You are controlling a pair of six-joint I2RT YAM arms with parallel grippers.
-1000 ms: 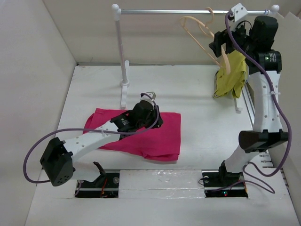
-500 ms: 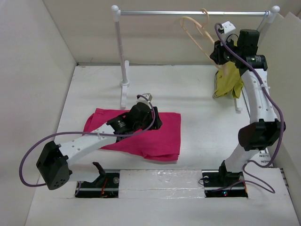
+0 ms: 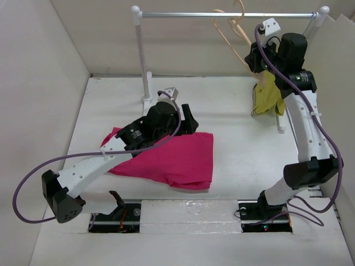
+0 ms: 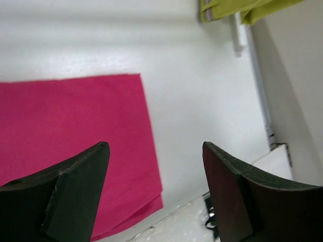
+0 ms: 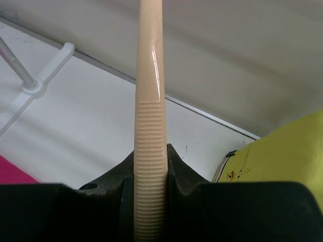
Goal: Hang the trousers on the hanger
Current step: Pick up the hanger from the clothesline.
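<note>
Right gripper (image 5: pixel 150 169) high at the far right of the table (image 3: pixel 233 127), closed tight on the ribbed bar of the hanger (image 5: pixel 150 101), both fingers pressed against the pale wood with no gap showing. Holds the hanger tilted in the overhead view, curved arms slanting down towards the gripper, hook up by the metal rail (image 3: pixel 183 14); cannot tell whether hooked over it. Mustard-yellow garment (image 3: pixel 269 93) just below and beside that gripper, hanging at the right side. Left gripper (image 4: pixel 156 171) spread wide, nothing between its fingers (image 4: pixel 81 186), poised above the far right corner of the trousers (image 3: pixel 177 158), apart from the cloth. Trousers folded flat on the table at centre-left, partly under the left arm, magenta edge straight and square in the left wrist view, bare white table beyond it. Well apart from the hanger.
</note>
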